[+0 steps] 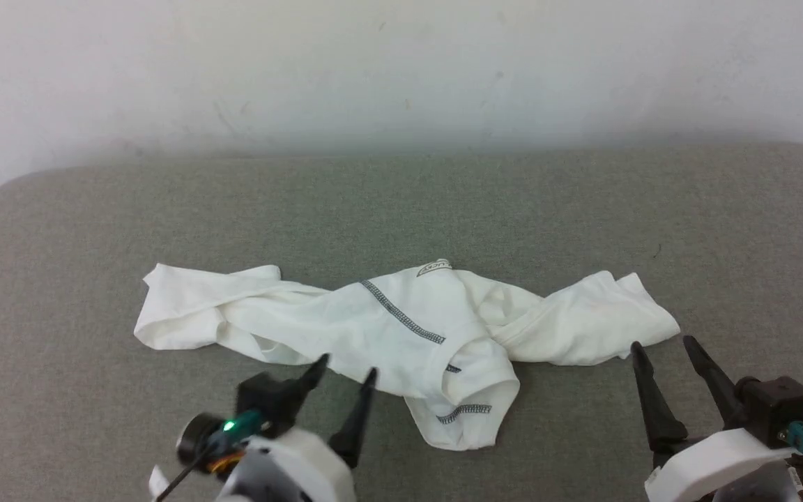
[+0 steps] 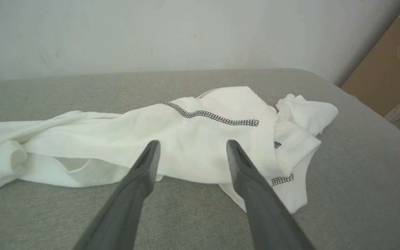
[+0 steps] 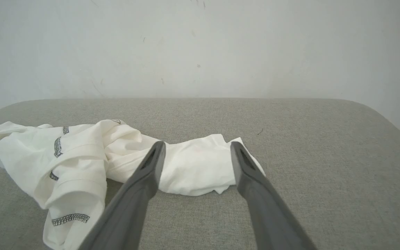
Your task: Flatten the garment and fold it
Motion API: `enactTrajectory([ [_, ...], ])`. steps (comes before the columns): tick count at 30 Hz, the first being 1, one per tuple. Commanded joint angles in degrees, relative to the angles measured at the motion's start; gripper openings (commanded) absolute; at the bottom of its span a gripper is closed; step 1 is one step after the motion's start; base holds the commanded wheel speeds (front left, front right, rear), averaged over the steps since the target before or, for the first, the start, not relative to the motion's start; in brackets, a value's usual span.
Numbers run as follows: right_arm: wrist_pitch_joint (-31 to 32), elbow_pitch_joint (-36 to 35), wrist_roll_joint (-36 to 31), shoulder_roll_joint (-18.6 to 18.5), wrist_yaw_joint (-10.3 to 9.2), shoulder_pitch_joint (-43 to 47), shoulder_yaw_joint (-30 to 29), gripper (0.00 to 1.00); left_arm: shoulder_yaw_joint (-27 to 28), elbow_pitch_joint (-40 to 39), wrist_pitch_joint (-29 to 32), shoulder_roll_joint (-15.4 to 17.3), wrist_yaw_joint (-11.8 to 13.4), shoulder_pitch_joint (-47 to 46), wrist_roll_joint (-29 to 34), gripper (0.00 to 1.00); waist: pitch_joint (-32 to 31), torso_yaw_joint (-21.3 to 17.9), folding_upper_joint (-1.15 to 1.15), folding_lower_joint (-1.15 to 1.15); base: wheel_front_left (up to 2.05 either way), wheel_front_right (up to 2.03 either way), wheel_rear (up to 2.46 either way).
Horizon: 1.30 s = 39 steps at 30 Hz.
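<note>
Currently we see the garment [image 1: 408, 328] lying crumpled mid grey surface [image 1: 95, 209], sleeves out L & R. Our left gripper [image 1: 347, 366] sits at its near edge w/ fingers apart, empty; right gripper [image 1: 661, 344] likewise spread, by the R sleeve end.

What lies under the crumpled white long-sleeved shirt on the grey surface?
The white thin-fabric shirt with dark zigzag seams rests on the grey woven pad, which shows all around it. Its own folded layers cover the part beneath, so anything there is hidden.
</note>
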Motion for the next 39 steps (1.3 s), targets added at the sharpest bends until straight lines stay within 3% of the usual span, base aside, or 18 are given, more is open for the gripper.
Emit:
enactTrajectory([
  [1,0.13,-0.29,0.26,0.16,-0.05,0.19,0.31,1.00,-2.21,1.20,2.89,0.63,-1.67,-3.36,0.91,1.00,0.50,-0.18,0.00,0.00,0.00,0.00,0.00],
  [8,0.34,-0.28,0.23,0.16,-0.05,-0.97,1.19,1.00,-10.97,7.75,13.75,4.02,-5.18,-11.77,2.42,1.00,2.23,-2.68,0.00,0.00,0.00,0.00,0.00],
  [17,-0.14,0.26,0.89,0.16,-0.05,-1.69,1.13,1.00,-17.25,14.80,19.32,8.80,-5.68,-19.73,2.93,1.00,4.80,-4.54,0.00,0.00,0.00,0.00,0.00],
  [23,-0.56,0.96,1.32,0.16,-0.05,-2.66,1.40,1.00,-26.14,19.67,27.09,11.99,-5.72,-23.81,-1.78,1.00,5.95,-5.23,0.00,0.00,0.00,0.00,0.00],
  [24,-0.66,1.11,1.36,0.16,-0.05,-2.71,1.40,1.00,-27.47,19.95,28.39,12.49,-5.72,-24.21,-2.96,0.79,6.01,-5.27,0.00,0.00,0.00,0.00,0.00],
  [25,-0.77,1.25,1.39,0.16,-0.05,-2.75,1.36,1.00,-28.64,19.95,29.17,13.03,-5.72,-24.65,-3.91,0.45,6.04,-5.28,0.00,0.00,0.00,0.00,0.00],
  [26,-0.87,1.40,1.43,0.16,-0.05,-2.79,1.30,1.00,-29.47,19.78,29.33,13.55,-5.72,-25.08,-4.58,0.02,6.00,-5.25,0.00,0.00,0.00,0.00,0.00],
  [31,-1.16,2.16,1.79,0.16,-0.05,-2.40,0.64,1.00,-28.23,16.04,24.21,15.76,-4.59,-25.84,-4.86,0.00,4.98,-4.39,0.00,0.00,0.00,0.00,0.00],
  [35,-1.07,2.21,1.84,0.16,-0.05,-1.41,-0.29,1.00,-25.57,8.34,21.05,19.97,-0.70,-25.21,-3.01,0.00,3.79,-2.72,0.00,0.00,0.00,0.00,0.00],
  [39,-0.71,1.96,1.72,0.16,-0.05,-0.73,-0.39,1.00,-20.62,-1.09,20.73,25.21,5.66,-21.18,-3.81,0.00,2.90,-1.29,0.00,0.00,0.00,0.00,0.00],
])
